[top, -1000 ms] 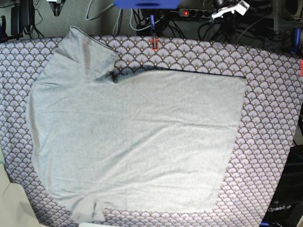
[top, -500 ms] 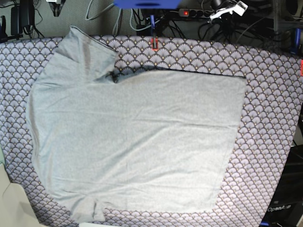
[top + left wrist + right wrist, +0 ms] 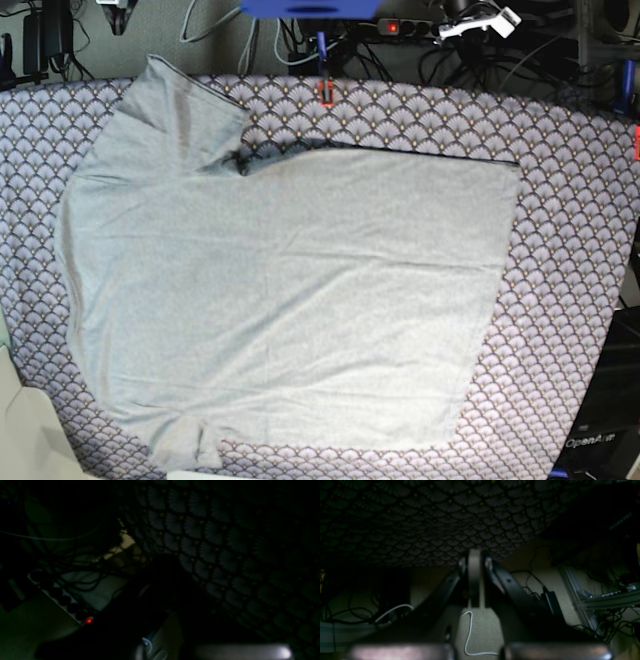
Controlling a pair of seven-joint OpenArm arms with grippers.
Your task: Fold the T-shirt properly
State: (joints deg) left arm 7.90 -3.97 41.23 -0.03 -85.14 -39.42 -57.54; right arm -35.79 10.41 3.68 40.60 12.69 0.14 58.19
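At the near edge of the base view, one short sleeve [image 3: 183,445] of the T-shirt [image 3: 290,290] stuck out at the lower left. The T-shirt lay spread on the patterned cloth [image 3: 570,230], mostly left of centre, with shallow creases across its body. Its hem [image 3: 508,215] ran along the right side. The other sleeve [image 3: 185,115] angled out at the far left, its opening toward the far edge of the cloth.

Both grippers were beyond the T-shirt, apart from it. The right gripper [image 3: 481,557] was narrow, a slim gap showing between its fingers and nothing seen held. The left gripper [image 3: 166,557] was too dark in its wrist view to tell how wide it stood. Past the cloth were cables [image 3: 290,45] and a power strip [image 3: 405,28] with a red light.
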